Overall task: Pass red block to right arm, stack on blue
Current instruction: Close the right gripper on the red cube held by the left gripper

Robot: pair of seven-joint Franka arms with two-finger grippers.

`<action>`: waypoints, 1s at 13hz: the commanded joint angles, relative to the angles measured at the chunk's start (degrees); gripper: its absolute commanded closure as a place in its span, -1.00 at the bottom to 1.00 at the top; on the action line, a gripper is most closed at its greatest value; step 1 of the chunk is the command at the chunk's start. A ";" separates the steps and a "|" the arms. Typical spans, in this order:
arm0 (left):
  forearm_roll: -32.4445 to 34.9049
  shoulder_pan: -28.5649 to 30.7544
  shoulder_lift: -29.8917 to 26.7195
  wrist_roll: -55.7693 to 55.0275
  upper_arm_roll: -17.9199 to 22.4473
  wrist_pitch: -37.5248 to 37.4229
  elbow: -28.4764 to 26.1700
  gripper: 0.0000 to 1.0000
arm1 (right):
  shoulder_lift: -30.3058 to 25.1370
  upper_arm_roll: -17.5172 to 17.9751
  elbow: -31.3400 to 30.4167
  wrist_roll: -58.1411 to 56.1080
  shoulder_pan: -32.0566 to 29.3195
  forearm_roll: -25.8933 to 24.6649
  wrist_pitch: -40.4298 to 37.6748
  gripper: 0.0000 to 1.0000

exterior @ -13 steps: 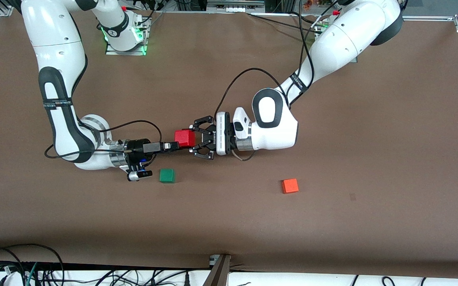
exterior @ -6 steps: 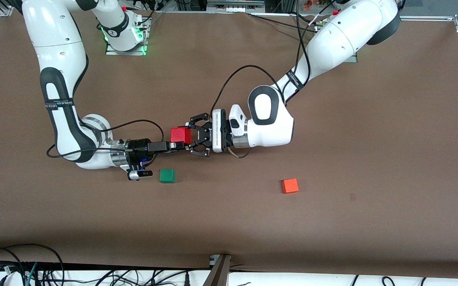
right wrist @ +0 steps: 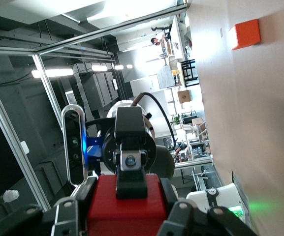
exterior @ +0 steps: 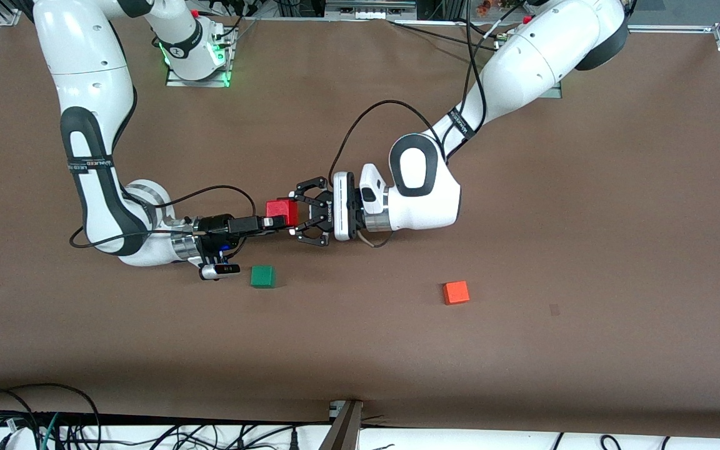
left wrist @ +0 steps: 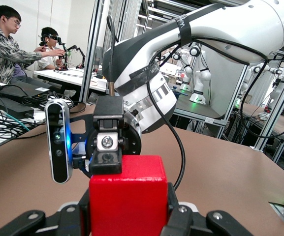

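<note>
Since 1 second ago the right hand (exterior: 275, 220) has been closing on the red block (exterior: 281, 211), which the left hand (exterior: 298, 215) grips, half hiding it.

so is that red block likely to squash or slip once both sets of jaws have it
The red block probably won't squash: pinched in the left gripper while the right gripper closes on it, its edges look straight and its faces flat. Its smooth faces could slip if one side lets go unevenly. It seems light, since it hangs level above the table.
</note>
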 commanded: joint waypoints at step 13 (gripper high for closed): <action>-4.46 4.52 -2.67 -3.69 -0.70 -1.42 -1.20 -1.00 | -2.08 -2.64 0.68 -0.27 -0.15 -4.30 0.06 0.42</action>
